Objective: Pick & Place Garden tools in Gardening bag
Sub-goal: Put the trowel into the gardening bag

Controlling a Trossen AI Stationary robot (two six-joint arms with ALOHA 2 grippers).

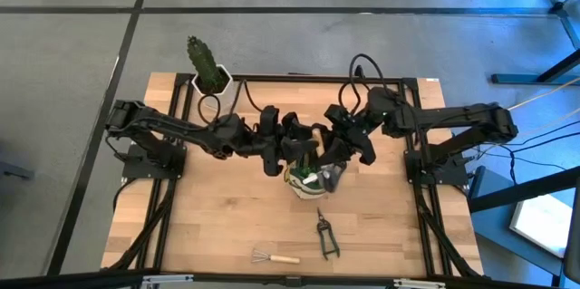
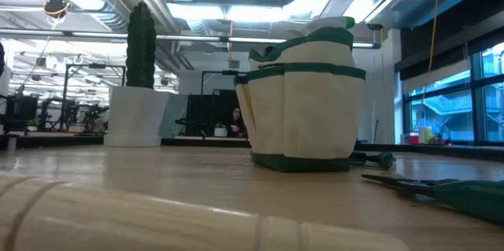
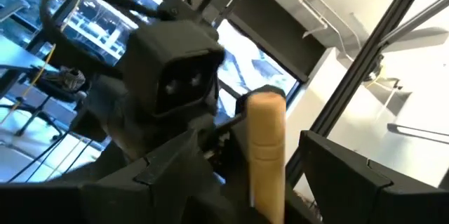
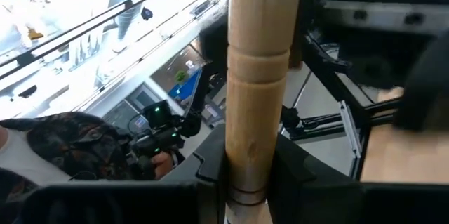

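Note:
A cream gardening bag [image 1: 308,182] with green trim stands upright on its flat base mid-table and rises large in the low view [image 2: 303,101]. Above it the two arms meet. My right gripper [image 1: 328,155] is shut on a wooden-handled garden tool [image 4: 258,76]; its grey metal end shows over the bag. My left gripper [image 1: 299,151] is open. Its fingers [image 3: 175,178] stand on either side of that tool's handle [image 3: 266,147], with gaps showing on both sides. Dark pruning shears [image 1: 324,235] and a small wire rake [image 1: 275,256] lie flat near the front edge. My right gripper pinches the wooden handle at its ringed part [image 4: 245,182] between the two fingers [image 4: 210,175]. The handle runs across the fingers. The tool is lifted clear of the table, above the bag; its other end shows beside the arms.
A cactus in a white pot [image 1: 208,73] stands at the table's far left edge. A green round-bodied item [image 2: 383,158] lies just behind the bag. The rake's wooden handle [image 2: 157,212] and the green-handled shears [image 2: 449,192] lie close to the low camera.

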